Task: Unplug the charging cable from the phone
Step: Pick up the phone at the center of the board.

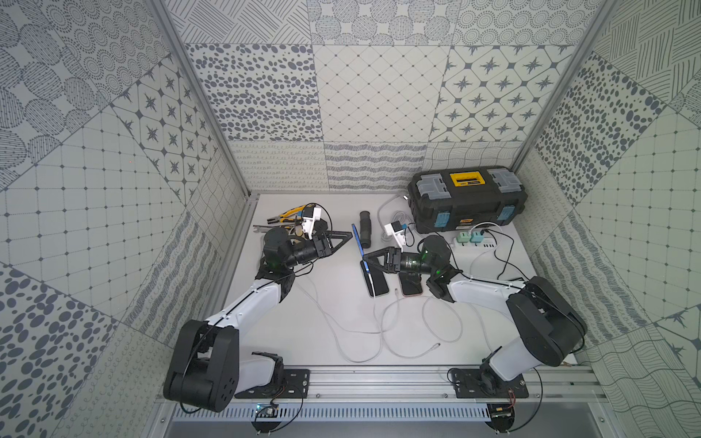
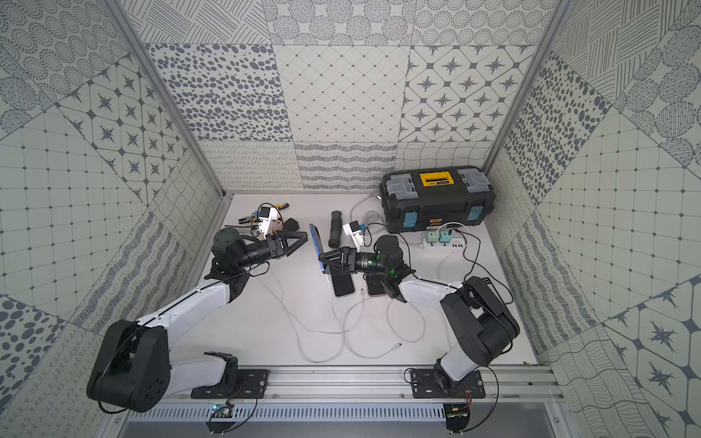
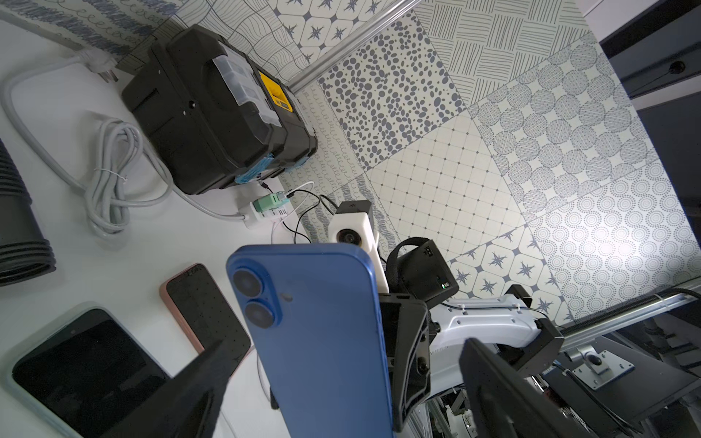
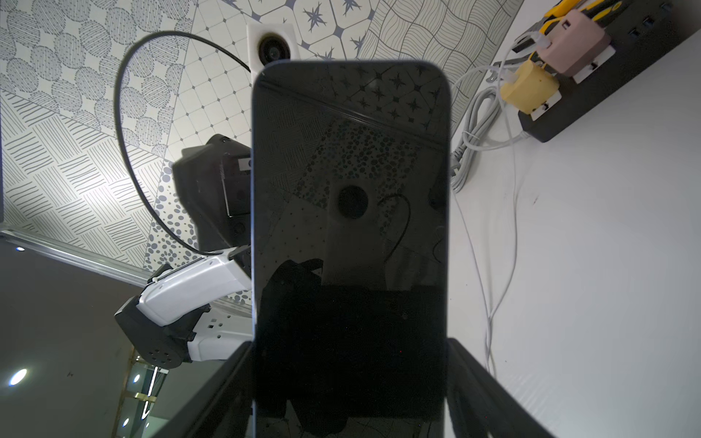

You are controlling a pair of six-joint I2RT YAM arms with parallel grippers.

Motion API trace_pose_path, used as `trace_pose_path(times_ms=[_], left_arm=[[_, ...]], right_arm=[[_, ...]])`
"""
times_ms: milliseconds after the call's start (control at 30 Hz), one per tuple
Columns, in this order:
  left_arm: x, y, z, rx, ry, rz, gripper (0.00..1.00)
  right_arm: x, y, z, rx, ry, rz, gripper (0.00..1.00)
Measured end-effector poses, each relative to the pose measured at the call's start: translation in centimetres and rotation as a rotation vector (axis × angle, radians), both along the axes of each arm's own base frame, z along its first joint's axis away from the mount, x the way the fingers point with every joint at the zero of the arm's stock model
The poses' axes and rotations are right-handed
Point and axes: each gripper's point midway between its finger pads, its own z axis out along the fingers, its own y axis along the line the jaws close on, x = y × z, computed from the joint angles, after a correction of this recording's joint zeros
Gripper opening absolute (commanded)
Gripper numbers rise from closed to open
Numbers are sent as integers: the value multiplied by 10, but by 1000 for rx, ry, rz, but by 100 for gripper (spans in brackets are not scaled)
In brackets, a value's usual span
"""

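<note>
Phone (image 1: 359, 246), blue-backed, stands on edge above the table (image 1: 288, 341), clamped across its width by the right gripper (image 1: 367, 262). A white charging cable (image 1: 372, 284) hangs from its lower end, apparently plugged in, and trails over a dark phone (image 1: 381, 286) lying flat beside a pink-cased one (image 1: 411, 285). The left gripper (image 1: 348, 238) sits just beside the blue back, jaws wide apart and empty. A toolbox (image 1: 468, 201) stands at the far right corner.
</note>
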Motion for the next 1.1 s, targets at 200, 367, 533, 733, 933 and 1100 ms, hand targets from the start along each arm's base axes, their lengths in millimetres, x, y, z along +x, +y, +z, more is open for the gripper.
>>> trace_pose_path(times_ms=[200,367,533,733,933,1100], left_arm=[[-3,-9,-4,-10,14,-44,98],[-4,-14,-7,-16,33,-63,98],[-5,-17,-7,-23,35,-77,98],[-5,-20,-6,-41,36,-97,98],[-3,-21,-5,-62,44,-104,98],[-4,-22,-2,-74,38,-114,98]], right_arm=[[-4,0,9,29,-11,23,49],[-8,1,13,44,-18,38,49],[-11,2,14,48,-21,53,48],[-13,6,14,49,-23,68,48],[-14,8,11,43,-20,72,47],[-14,8,10,38,-25,71,47]])
